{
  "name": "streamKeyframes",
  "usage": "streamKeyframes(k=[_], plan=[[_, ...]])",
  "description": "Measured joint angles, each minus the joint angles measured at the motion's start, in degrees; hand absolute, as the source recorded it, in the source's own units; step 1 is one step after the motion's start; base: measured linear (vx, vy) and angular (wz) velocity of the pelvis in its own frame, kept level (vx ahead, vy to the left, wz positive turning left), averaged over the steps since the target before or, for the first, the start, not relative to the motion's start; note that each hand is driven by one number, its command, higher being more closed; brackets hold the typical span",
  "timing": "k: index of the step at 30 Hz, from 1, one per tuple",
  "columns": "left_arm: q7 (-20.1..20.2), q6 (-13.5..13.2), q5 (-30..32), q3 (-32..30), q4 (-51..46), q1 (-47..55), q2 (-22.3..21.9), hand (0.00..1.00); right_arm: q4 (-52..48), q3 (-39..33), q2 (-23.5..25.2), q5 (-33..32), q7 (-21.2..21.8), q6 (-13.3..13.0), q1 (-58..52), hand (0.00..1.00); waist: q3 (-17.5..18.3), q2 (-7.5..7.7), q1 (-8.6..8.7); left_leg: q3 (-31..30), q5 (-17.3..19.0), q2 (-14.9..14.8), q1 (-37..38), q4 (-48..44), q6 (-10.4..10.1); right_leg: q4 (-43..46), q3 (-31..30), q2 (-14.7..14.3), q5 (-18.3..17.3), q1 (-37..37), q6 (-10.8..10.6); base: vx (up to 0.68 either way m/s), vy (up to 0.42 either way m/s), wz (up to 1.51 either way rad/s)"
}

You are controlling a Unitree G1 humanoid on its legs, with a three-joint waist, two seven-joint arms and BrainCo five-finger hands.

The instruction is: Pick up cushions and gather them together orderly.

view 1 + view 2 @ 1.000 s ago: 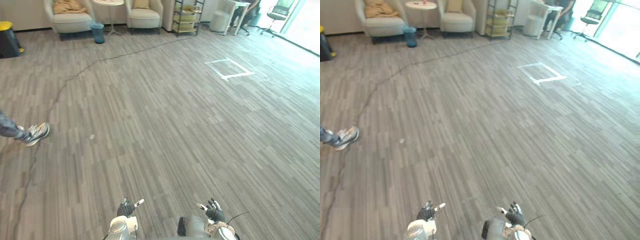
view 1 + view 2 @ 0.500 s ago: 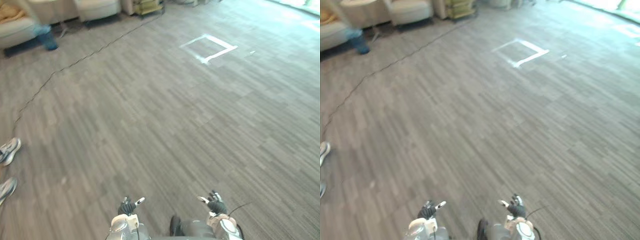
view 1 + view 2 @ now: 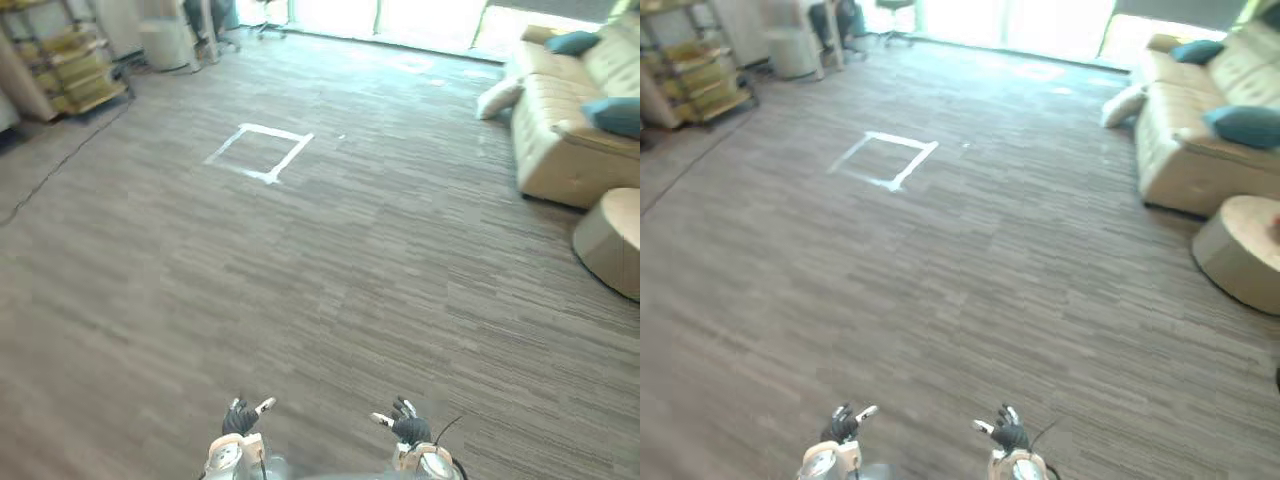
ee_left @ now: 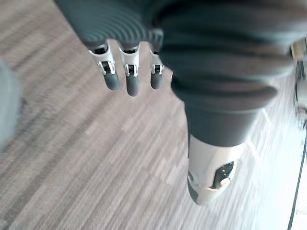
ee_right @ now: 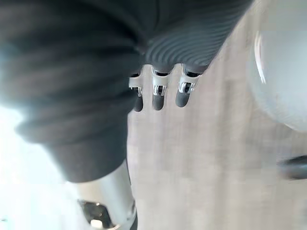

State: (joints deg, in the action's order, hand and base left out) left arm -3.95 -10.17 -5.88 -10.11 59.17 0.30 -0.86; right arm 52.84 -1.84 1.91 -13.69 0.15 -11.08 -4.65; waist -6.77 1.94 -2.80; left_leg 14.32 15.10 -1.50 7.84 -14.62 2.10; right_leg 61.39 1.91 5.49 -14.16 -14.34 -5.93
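Risk, judged: the cushions are well apart from me, so nothing can be picked yet; the round stool [image 3: 612,240] stands just beside the sofa's [image 3: 555,150] near end, and walking straight in could clip it; soft cushions may sag out of a one-handed pinch.

Teal cushion [image 3: 614,115] on the sofa's near end; second teal cushion [image 3: 575,42] at its far end; pale cushion [image 3: 499,97] low at that far end, on floor or sofa I cannot tell.

Left hand [image 3: 240,418] and right hand [image 3: 408,428] hang low before me; fingers straight, relaxed, thumbs out; both empty, touching nothing.
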Motion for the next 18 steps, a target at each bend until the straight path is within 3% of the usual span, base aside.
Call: streamKeyframes(k=[1, 3, 6, 8, 9, 10, 11, 13, 15, 16, 18], plan=[[-0.4, 0.1, 0.0, 0.0, 0.1, -0.7, -0.2, 0.00, -0.3, -0.4, 0.1, -0.1, 0.0, -0.3, 0.5, 0.00, -0.4, 0.69, 0.37, 0.7, 0.5, 0.4, 3.1, 2.8, 0.0, -3.1, 4.2, 0.1, -1.2, -3.8, 1.3, 0.43, 0.122, -0.13], [-0.4, 0.7, 0.0, 0.0, 0.1, -0.9, -0.7, 0.00, 0.1, -2.0, -0.1, -0.1, 0.1, -0.3, 1.4, 0.00, -1.0, 0.59, 0.94, 0.9, 1.2, 0.4, 7.4, 6.6, 0.0, -12.6, 10.8, 0.2, -0.9, -6.7, 2.7, 0.44, 0.086, -0.04], [-0.2, 0.7, 0.2, 3.3, 0.7, -0.6, -0.2, 0.00, 0.9, -2.8, -0.4, -0.2, 0.1, -0.7, 2.5, 0.00, -1.0, 0.97, 2.51, 0.5, 1.6, 1.7, 11.8, 11.3, -0.7, -36.9, 16.1, 0.0, 6.5, -8.0, 6.2, 0.48, -0.002, 0.34], [0.1, 1.0, 0.7, 3.1, 1.3, 1.1, -0.6, 0.00, 1.0, -3.0, -0.7, -0.1, 0.0, -0.3, 2.5, 0.00, -0.9, 0.50, 3.07, -2.1, 2.0, 1.9, 14.4, 10.6, -1.2, -38.6, 14.5, -0.8, 13.1, -7.3, 11.5, 0.61, -0.123, 0.41], [0.5, 0.9, 1.2, 2.3, 1.0, 1.1, -0.9, 0.00, 1.1, -3.0, -1.0, 0.0, 0.1, -0.2, 2.6, 0.00, -0.6, -0.61, 2.93, -3.5, 2.0, 0.3, 13.1, 5.8, -1.2, -37.1, 14.8, -1.6, 12.3, -6.7, 13.0, 0.64, -0.195, 0.07], [0.7, 0.8, 1.3, 1.5, 1.0, 1.0, -1.1, 0.00, 1.3, -2.8, -1.6, 0.1, 0.3, -0.1, 3.0, 0.00, -0.6, -2.00, 2.58, -5.2, 1.4, -1.7, 9.5, -5.6, -2.1, -37.9, 15.3, -3.2, 10.7, -4.3, 12.7, 0.64, -0.203, -0.10], [0.8, 0.8, 1.4, 0.3, 1.0, 0.9, -1.5, 0.00, 1.1, -2.4, -1.9, 0.1, 0.4, 0.0, 3.2, 0.00, -0.8, -3.24, 2.60, -6.2, -0.3, -3.1, 6.2, -13.8, -4.8, -38.3, 15.2, -4.3, 9.5, -2.8, 12.9, 0.62, -0.163, -0.37], [0.8, 0.9, 1.2, -2.5, 0.8, 1.4, -2.6, 0.00, 1.0, -1.4, -2.4, 0.1, 0.3, 0.4, 3.7, 0.00, -1.5, -6.60, 2.17, -9.4, -12.5, -6.0, -4.5, -38.8, -10.8, -41.4, 11.6, -8.6, 6.7, 3.5, 13.8, 0.77, -0.053, -0.82], [0.8, 0.8, 1.3, -2.4, -0.2, 1.1, -2.1, 0.00, 2.3, -1.2, -1.7, 0.1, -0.1, 0.5, 4.7, 0.00, -2.9, -6.34, 1.80, -8.1, -9.1, -6.5, -9.9, -48.1, -8.0, -44.6, 8.1, -10.1, 5.0, 10.3, 14.6, 0.70, 0.012, -0.98], [0.8, 0.4, 1.3, -2.3, -1.3, 1.3, -1.2, 0.00, 3.2, -0.3, -1.1, 0.0, -0.3, 0.8, 4.6, 0.00, -3.4, -4.90, 0.71, -6.8, -6.7, -5.9, -13.9, -48.6, -6.8, -47.8, 5.0, -9.9, 4.1, 15.8, 14.7, 0.59, 0.009, -0.95], [0.7, 0.0, 1.3, -2.0, -2.6, 1.6, -0.6, 0.00, 3.9, 0.0, -0.6, 0.0, -0.3, 0.9, 4.8, 0.00, -3.1, -3.80, -0.46, -4.9, -3.0, -6.0, -19.6, -42.4, -5.4, -51.6, 1.2, -9.2, 4.0, 20.7, 13.5, 0.49, 0.052, -1.02]])
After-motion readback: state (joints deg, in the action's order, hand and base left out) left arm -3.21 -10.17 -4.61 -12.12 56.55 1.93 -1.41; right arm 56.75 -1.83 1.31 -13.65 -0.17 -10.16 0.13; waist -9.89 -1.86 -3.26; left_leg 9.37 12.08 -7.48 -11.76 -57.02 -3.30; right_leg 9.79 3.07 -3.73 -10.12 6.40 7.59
